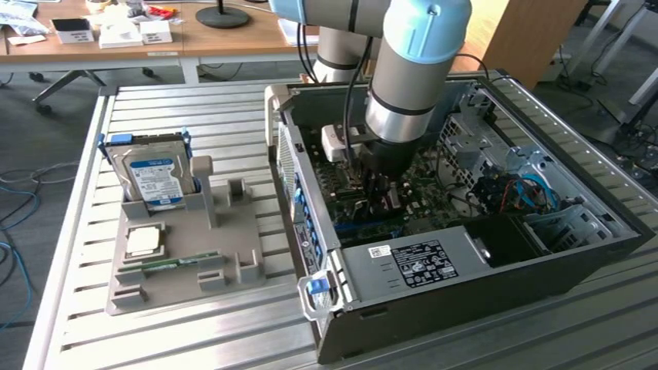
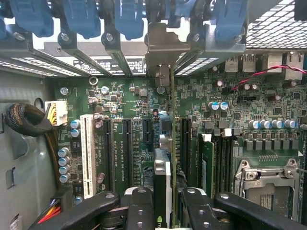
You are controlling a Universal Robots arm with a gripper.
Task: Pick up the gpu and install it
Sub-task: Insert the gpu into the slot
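Note:
Seen edge-on in the wrist view, the gpu (image 2: 163, 165) is a thin dark card standing upright over the green motherboard (image 2: 129, 100), in line with one of the black expansion slots. Its silver-grey bracket (image 2: 160, 50) reaches up to the rear slot openings under the blue clips. My gripper (image 2: 163, 203) is shut on the card, with a black finger (image 2: 139, 211) pressed on each side. In the exterior view my gripper (image 1: 378, 183) is reaching down deep into the open computer case (image 1: 308, 231), just above the board.
A white slot (image 2: 87, 153), memory modules (image 2: 207, 163), the processor socket (image 2: 268, 179) and a black cable bundle (image 2: 26, 122) surround the card. At the exterior view's left, a grey holder (image 1: 221, 247) carries a hard drive (image 1: 154, 181), a processor (image 1: 144, 240) and a memory stick (image 1: 175, 262).

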